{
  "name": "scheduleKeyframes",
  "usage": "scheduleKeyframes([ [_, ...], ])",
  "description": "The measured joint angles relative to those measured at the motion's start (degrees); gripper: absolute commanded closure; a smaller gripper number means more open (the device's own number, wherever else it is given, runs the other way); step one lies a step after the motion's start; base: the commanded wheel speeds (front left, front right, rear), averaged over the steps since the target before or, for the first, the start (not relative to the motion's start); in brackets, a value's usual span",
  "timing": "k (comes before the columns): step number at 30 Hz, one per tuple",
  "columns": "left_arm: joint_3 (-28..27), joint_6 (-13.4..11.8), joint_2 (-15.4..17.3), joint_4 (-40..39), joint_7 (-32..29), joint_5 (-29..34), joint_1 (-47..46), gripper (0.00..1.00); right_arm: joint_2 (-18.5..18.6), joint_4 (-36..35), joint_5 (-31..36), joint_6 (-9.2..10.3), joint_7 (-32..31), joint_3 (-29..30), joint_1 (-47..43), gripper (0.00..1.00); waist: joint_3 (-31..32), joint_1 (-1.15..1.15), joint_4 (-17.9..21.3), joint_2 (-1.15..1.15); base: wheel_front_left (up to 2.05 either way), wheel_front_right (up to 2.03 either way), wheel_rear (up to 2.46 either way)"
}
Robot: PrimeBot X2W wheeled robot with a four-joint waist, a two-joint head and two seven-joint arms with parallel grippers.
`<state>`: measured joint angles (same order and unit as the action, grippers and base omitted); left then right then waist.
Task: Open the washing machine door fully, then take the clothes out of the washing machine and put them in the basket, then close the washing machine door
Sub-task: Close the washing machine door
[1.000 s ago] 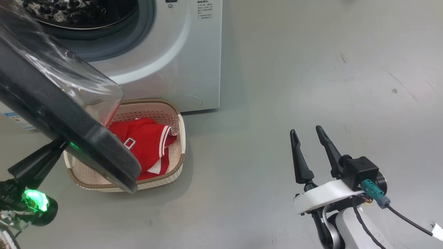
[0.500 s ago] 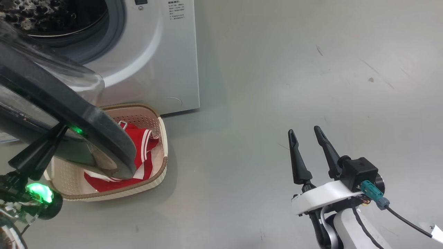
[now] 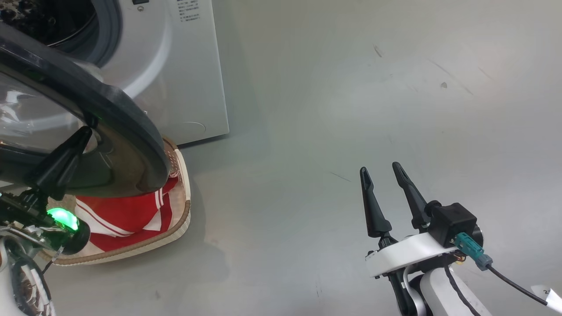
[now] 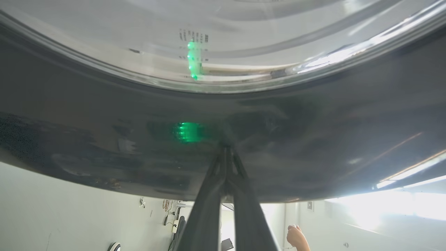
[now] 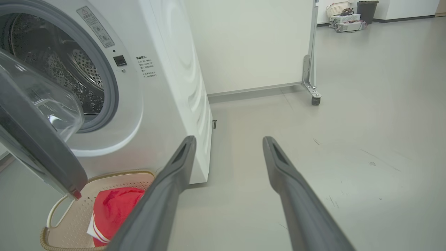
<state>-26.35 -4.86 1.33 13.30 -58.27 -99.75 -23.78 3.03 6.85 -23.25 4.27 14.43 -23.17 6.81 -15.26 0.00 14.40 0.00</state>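
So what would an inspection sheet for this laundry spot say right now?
Surface: grey floor, scuffed.
Job's things: washing machine door part open, overhanging the basket; red clothes lie in the basket; the visible part of the washing machine drum shows no cloth.
Clutter: nothing seen.
Grippers: left gripper shut, tip against the door's black rim; right gripper open, empty, over bare floor.
Cables: black cable off the right wrist.
Surroundings: white panel on castors; a person's hand beyond the door.

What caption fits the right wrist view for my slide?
Open right gripper hangs beside the washing machine; its door stands partly open, red clothes lie in the basket.
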Motion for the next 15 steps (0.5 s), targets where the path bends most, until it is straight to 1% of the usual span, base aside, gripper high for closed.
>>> scheduleKeyframes([
  [10, 0.9, -0.5, 0.0, 1.1, 9.9, 2.1, -2.7, 1.0, -0.1, -1.9, -1.6, 0.94, 0.0, -0.2, -0.2, 0.0, -2.4, 0.0, 2.8, 0.0, 0.0, 0.0, 0.0],
  [15, 1.8, -0.6, 0.0, 1.2, 13.6, 2.3, -5.0, 1.0, -0.2, -2.7, -2.0, 1.22, 0.0, -0.4, -0.2, 0.0, -3.8, 0.0, 3.8, 0.0, 0.0, 0.0, 0.0],
])
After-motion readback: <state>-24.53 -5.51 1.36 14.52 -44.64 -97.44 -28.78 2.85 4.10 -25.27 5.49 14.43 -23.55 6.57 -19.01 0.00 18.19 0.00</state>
